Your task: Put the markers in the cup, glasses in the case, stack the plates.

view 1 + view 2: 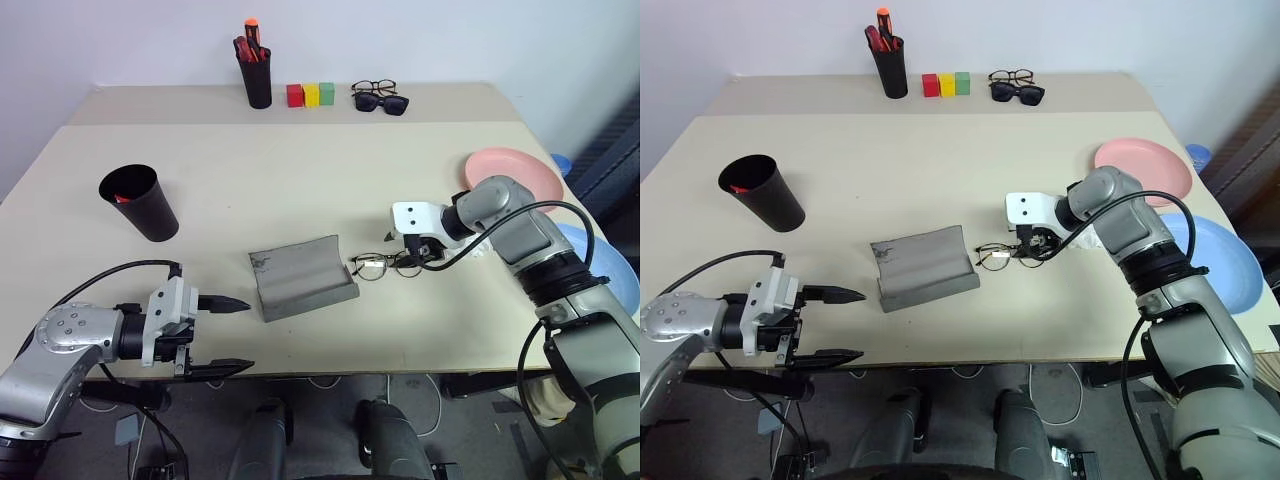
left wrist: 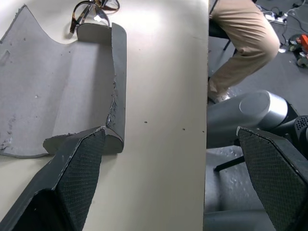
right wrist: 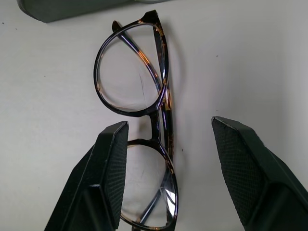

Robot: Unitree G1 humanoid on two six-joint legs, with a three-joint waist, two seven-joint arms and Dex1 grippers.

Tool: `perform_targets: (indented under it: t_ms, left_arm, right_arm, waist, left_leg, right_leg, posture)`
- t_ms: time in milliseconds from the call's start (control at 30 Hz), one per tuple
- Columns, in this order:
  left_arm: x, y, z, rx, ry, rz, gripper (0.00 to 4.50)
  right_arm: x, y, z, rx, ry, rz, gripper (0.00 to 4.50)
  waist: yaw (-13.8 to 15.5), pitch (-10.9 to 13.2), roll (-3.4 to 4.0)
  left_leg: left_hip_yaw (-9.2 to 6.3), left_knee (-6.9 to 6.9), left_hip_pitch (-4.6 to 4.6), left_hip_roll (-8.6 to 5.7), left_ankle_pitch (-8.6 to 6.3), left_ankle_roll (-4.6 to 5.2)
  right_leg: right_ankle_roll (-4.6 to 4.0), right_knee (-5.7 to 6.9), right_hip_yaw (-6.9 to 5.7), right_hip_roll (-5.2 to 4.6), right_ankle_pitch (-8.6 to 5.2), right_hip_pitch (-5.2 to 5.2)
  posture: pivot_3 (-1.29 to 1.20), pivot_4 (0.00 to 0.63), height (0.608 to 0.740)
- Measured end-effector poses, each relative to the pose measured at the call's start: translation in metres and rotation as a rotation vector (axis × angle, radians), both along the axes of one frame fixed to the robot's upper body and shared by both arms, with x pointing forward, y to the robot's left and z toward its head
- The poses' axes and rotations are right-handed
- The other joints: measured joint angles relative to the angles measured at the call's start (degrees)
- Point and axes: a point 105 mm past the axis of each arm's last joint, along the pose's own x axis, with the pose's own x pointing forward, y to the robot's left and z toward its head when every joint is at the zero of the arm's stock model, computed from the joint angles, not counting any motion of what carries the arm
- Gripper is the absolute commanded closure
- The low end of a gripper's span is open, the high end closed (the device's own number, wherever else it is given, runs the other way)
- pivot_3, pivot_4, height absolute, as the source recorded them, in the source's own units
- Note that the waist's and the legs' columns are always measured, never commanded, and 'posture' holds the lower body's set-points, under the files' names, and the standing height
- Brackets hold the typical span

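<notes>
The glasses (image 1: pixel 385 265) lie folded on the table just right of the open grey case (image 1: pixel 300 278). My right gripper (image 1: pixel 420 250) hangs over them, open; in the right wrist view its fingers (image 3: pixel 110 168) stand on either side of the glasses (image 3: pixel 139 96) without touching them. My left gripper (image 1: pixel 250 335) is open at the table's front edge, left of the case (image 2: pixel 57 82). The black cup (image 1: pixel 140 202) at the left holds something red. The pink plate (image 1: pixel 515 172) and the blue plate (image 1: pixel 610 270) lie apart at the right.
A slim black pen holder (image 1: pixel 257 80) with red markers (image 1: pixel 250 45) stands at the back. Beside it sit three coloured blocks (image 1: pixel 311 95), a second pair of spectacles and dark sunglasses (image 1: pixel 382 97). A person's leg (image 2: pixel 245 43) shows beyond the table edge.
</notes>
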Motion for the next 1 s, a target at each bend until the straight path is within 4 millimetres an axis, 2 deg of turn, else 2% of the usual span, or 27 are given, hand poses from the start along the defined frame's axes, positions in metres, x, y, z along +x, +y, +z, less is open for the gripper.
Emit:
perform_targets:
  t_ms: [233,333,433,467,867,1000]
  left_arm:
    - [-0.004,-0.003,0.0,0.003,0.005,-0.006,0.0]
    - [-0.004,-0.003,0.0,0.004,0.005,-0.001,0.0]
    - [-0.005,-0.002,0.0,0.004,0.004,0.005,0.0]
    - [-0.005,-0.002,-0.001,0.005,0.007,0.008,0.0]
    - [-0.005,-0.001,0.0,0.008,0.003,0.017,0.0]
    - [-0.004,-0.001,0.002,0.008,-0.006,0.015,0.0]
  right_arm:
    - [-0.002,0.0,-0.002,-0.004,0.023,0.005,1.72]
    - [-0.002,0.001,-0.003,-0.005,0.03,0.001,2.59]
    - [-0.002,0.002,-0.003,-0.004,0.033,0.003,4.13]
    - [-0.002,0.002,-0.003,-0.002,0.032,0.003,4.44]
    - [-0.003,0.002,0.001,-0.007,0.046,-0.004,4.44]
    - [-0.007,-0.001,0.015,0.048,0.07,-0.04,4.44]
  waist:
    - [0.0,0.0,0.0]
    - [0.0,0.0,0.0]
    - [0.0,0.0,0.0]
    - [0.0,0.0,0.0]
    - [0.0,0.0,0.0]
    - [0.1,0.0,0.02]
  left_leg:
    - [0.0,0.0,0.0,0.0,0.0,-0.01]
    - [0.0,0.0,0.0,0.0,0.01,-0.01]
    - [0.0,0.0,0.0,0.0,0.01,-0.01]
    - [0.0,0.0,0.01,0.0,0.01,-0.01]
    - [-0.01,0.0,0.01,0.0,0.02,-0.03]
    - [-0.01,0.0,0.01,0.0,0.02,-0.03]
  right_leg:
    - [0.0,0.01,0.0,0.0,0.0,0.0]
    - [0.0,0.01,0.0,0.0,0.0,0.0]
    - [0.0,0.01,0.0,0.0,0.0,0.0]
    - [0.0,0.01,0.0,0.0,0.0,0.0]
    - [0.0,0.02,0.0,0.01,0.0,0.0]
    - [0.0,0.02,0.0,0.01,0.0,0.0]
  posture:
    - [0.0,0.15,0.74]
    - [0.0,0.15,0.74]
    - [0.0,0.15,0.74]
    - [0.0,0.15,0.74]
    - [0.0,0.15,0.74]
    - [0.0,0.15,0.74]
